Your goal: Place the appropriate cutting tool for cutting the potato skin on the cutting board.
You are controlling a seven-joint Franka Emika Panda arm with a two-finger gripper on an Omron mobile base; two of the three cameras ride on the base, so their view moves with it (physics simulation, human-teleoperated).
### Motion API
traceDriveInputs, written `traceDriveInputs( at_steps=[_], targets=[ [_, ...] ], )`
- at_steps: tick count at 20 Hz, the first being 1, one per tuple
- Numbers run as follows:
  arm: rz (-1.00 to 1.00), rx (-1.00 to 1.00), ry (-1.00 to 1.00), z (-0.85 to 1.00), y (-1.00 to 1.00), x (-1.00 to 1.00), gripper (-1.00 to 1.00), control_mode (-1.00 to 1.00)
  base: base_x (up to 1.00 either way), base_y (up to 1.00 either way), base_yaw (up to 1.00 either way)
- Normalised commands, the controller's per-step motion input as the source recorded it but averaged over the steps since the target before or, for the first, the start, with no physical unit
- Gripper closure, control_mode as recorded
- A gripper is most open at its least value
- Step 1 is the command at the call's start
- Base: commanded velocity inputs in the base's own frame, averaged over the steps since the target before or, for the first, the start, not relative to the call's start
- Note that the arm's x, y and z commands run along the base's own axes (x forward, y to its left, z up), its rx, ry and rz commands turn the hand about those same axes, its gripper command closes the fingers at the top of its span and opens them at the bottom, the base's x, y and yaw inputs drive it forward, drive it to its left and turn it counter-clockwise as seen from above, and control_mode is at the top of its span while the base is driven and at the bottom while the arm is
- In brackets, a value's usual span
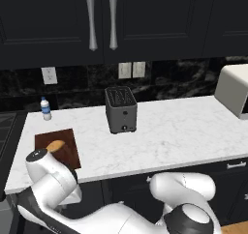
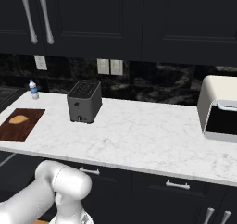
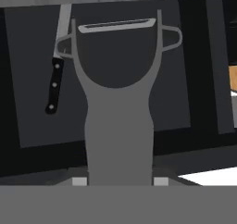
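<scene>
I can count one toaster (image 1: 120, 109) on the counter. There is one small water bottle (image 1: 45, 108) near the wall. One brown cutting board (image 1: 65, 144) lies there, and one potato (image 1: 54, 145) sits on it. One white box-like oven (image 2: 218, 108) stands at the far end. On the wall I see three outlet plates: one (image 1: 49, 75) alone and two (image 1: 131, 69) side by side. Two long silver handles (image 1: 101, 19) hang on the cupboard doors above. Close to the hand there is one grey peeler (image 3: 119, 102) and one knife (image 3: 56, 65) with a black handle.
</scene>
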Motion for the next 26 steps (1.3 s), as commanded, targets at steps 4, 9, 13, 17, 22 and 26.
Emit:
traceDriveInputs(
  at_steps=[4, 9, 13, 17, 22, 26],
  targets=[
    [0.0, 0.0, -0.04, 1.0, -0.3, -0.43, 1.0, -1.0, 0.0, 0.0, 0.0],
    [0.0, 0.0, -0.13, 0.57, -0.49, -0.29, 1.0, -1.0, 0.0, 0.0, 0.0],
    [0.0, 0.0, -0.1, -0.06, -0.86, 0.39, 1.0, -1.0, 0.0, 0.0, 0.0],
    [0.0, -0.06, -0.1, -0.38, -0.86, 0.96, 1.0, -1.0, 0.0, 0.0, 0.0],
    [0.0, -0.01, -0.04, -0.09, -0.3, 0.5, 1.0, -1.0, 0.0, 0.0, 0.0],
    [-0.07, -0.01, 0.0, 0.29, 0.17, 0.62, 1.0, -1.0, 0.0, 0.0, 0.0]
  ],
)
